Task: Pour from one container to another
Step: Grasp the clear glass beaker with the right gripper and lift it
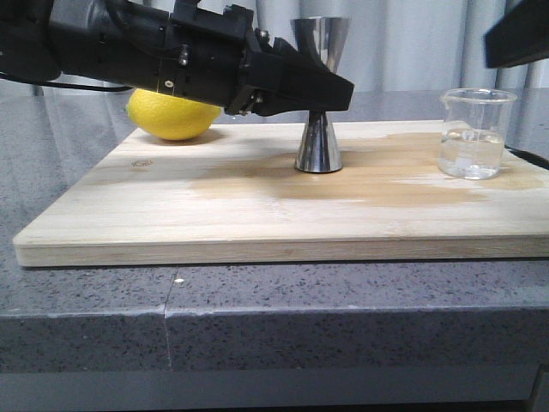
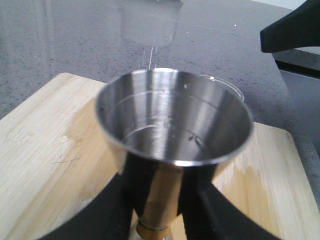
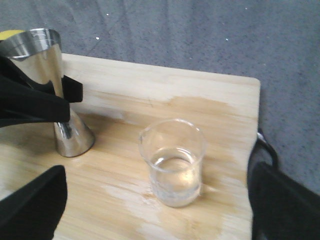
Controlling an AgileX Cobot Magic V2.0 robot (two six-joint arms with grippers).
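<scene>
I see the grey surface [image 1: 86, 335] carrying a wet-stained wooden board [image 1: 171, 215]. My left gripper [image 1: 330, 90] has its jaws clamped around the jigger [image 1: 318, 129] at the waist, mid-board. A lemon [image 1: 171, 116] sits behind. The beaker [image 1: 474, 133], holding clear liquid, stands well to the right, ahead of my right gripper's [image 3: 150, 210] spread jaws, untouched.
</scene>
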